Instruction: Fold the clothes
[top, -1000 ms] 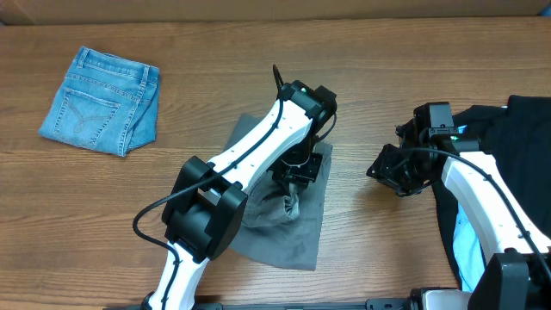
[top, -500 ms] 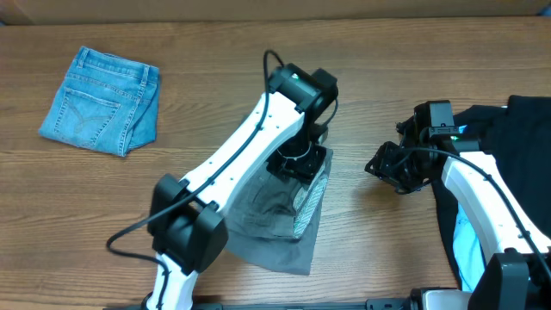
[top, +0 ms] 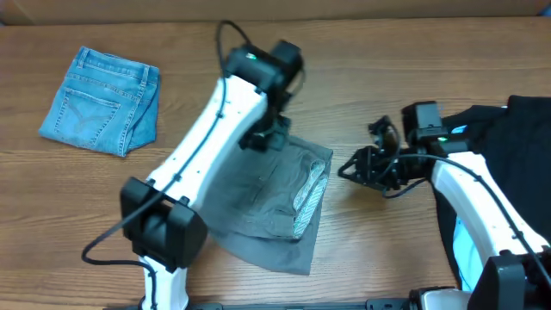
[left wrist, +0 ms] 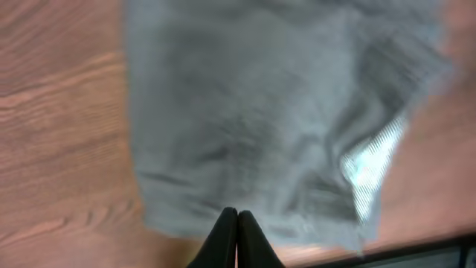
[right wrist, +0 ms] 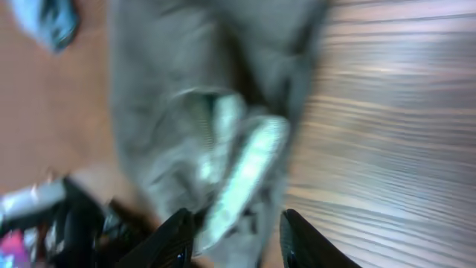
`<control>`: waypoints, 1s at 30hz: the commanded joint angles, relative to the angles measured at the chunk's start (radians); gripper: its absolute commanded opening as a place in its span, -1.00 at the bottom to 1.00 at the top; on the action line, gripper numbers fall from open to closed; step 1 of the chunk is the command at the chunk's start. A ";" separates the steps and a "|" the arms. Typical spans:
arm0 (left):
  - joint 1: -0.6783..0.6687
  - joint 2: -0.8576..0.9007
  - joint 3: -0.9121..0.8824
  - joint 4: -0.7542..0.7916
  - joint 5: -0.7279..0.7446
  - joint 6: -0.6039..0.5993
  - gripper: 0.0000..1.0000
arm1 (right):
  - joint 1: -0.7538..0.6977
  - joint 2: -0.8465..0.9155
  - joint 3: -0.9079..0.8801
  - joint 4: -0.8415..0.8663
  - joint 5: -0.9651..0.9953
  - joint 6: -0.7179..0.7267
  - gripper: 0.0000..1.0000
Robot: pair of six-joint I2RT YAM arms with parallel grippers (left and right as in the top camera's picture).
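Note:
The grey shorts (top: 267,202) lie crumpled in the middle of the table, pale striped lining (top: 312,196) showing at their right edge. My left gripper (top: 263,138) hovers over their far left corner, shut and empty; in the left wrist view its tips (left wrist: 237,216) meet above the grey cloth (left wrist: 260,112). My right gripper (top: 351,168) stands open just right of the shorts, clear of them. The right wrist view shows the shorts (right wrist: 193,89) and lining (right wrist: 249,160) ahead of the gripper (right wrist: 234,223). Folded denim shorts (top: 102,101) lie far left. Black garments (top: 516,146) are piled at the right.
The wooden table (top: 387,250) shows bare wood between the grey shorts and the black pile. A light-blue patch (top: 465,245) shows under the right arm. The back edge of the table (top: 387,17) runs along the top.
My left gripper let go of the grey shorts, shut, and swung up and a little to the left. The shorts now lie flatter. My right gripper moved left toward them.

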 commanded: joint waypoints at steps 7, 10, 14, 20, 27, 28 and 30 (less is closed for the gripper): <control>0.211 -0.005 -0.428 0.269 0.406 0.199 -0.92 | 0.253 0.061 0.027 0.290 0.180 0.176 -0.43; 0.202 -0.005 -0.501 0.314 0.450 0.240 -0.86 | 0.259 0.129 0.027 0.322 0.180 0.180 -0.49; 0.190 -0.005 -0.570 0.352 0.446 0.251 -0.84 | 0.251 0.257 0.027 0.340 0.230 0.237 -0.82; 0.190 -0.005 -0.649 0.358 0.445 0.279 -0.83 | 0.133 0.304 0.027 0.244 0.359 0.518 -0.92; 0.189 -0.005 -0.696 0.388 0.440 0.294 -0.62 | 0.021 0.291 0.041 0.136 0.315 0.328 -0.92; 0.188 -0.005 -0.696 0.393 0.440 0.294 -0.61 | 0.021 0.276 0.050 0.106 0.302 0.292 -0.92; 0.185 -0.005 -0.696 0.404 0.441 0.294 -0.58 | 0.030 0.234 0.066 0.057 0.266 0.219 -0.92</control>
